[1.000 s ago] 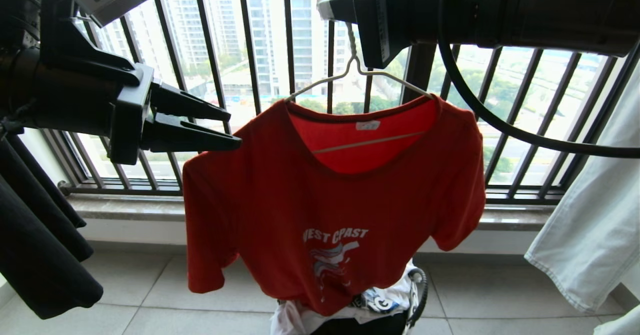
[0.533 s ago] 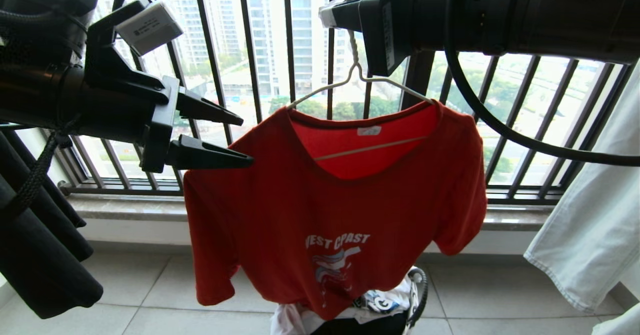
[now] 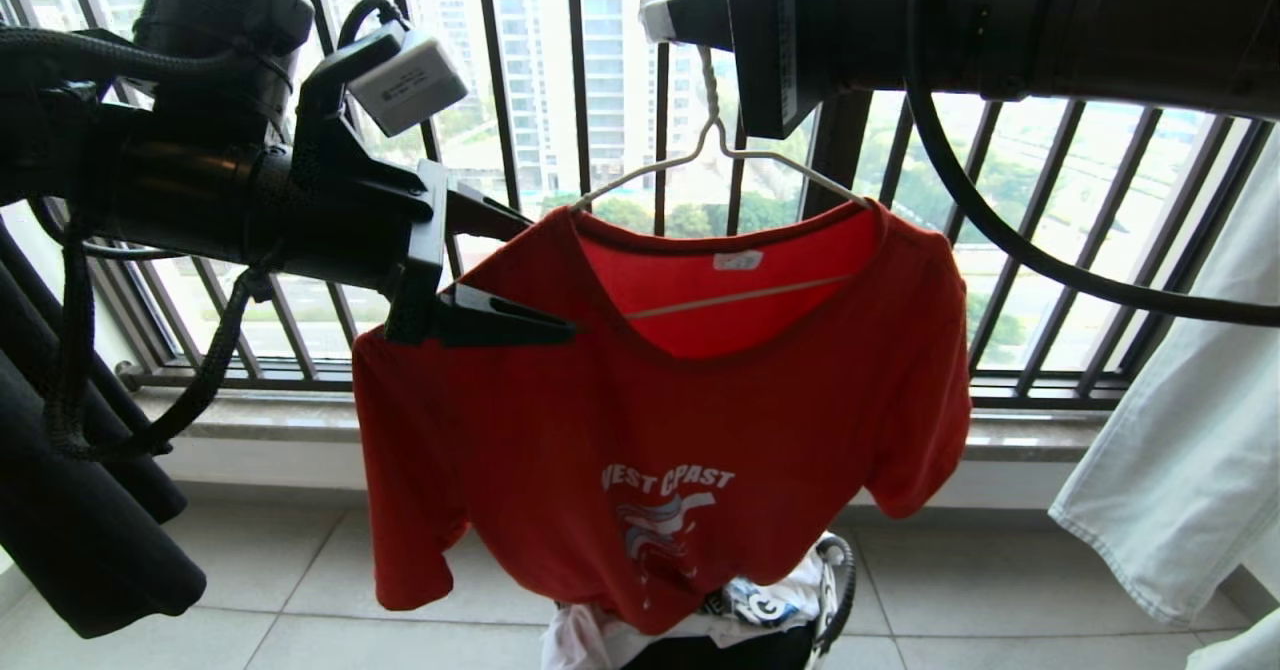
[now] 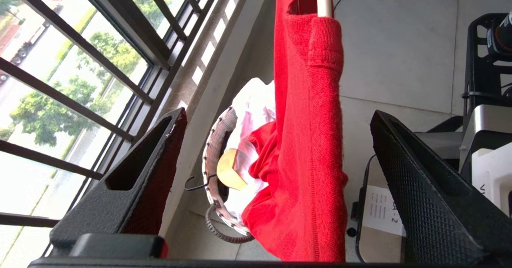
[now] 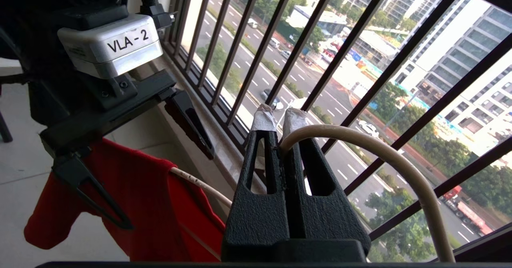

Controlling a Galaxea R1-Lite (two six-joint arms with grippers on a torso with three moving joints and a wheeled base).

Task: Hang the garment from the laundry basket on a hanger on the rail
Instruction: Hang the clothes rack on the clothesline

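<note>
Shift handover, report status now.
Right gripper shut on hanger hook. Left gripper open, straddling red T-shirt shoulder. Nothing in the way.

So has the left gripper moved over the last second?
Yes. The left gripper has travelled rightward along the balcony railing, its open fingers now straddling the red T-shirt at the shoulder.

- Head view looks forward and slightly down at the far balcony railing (image 3: 560, 70), close up.
- Left wrist view sights down along the red T-shirt (image 4: 312, 140), very near.
- Right wrist view faces the railing; all three share the shirt.
</note>
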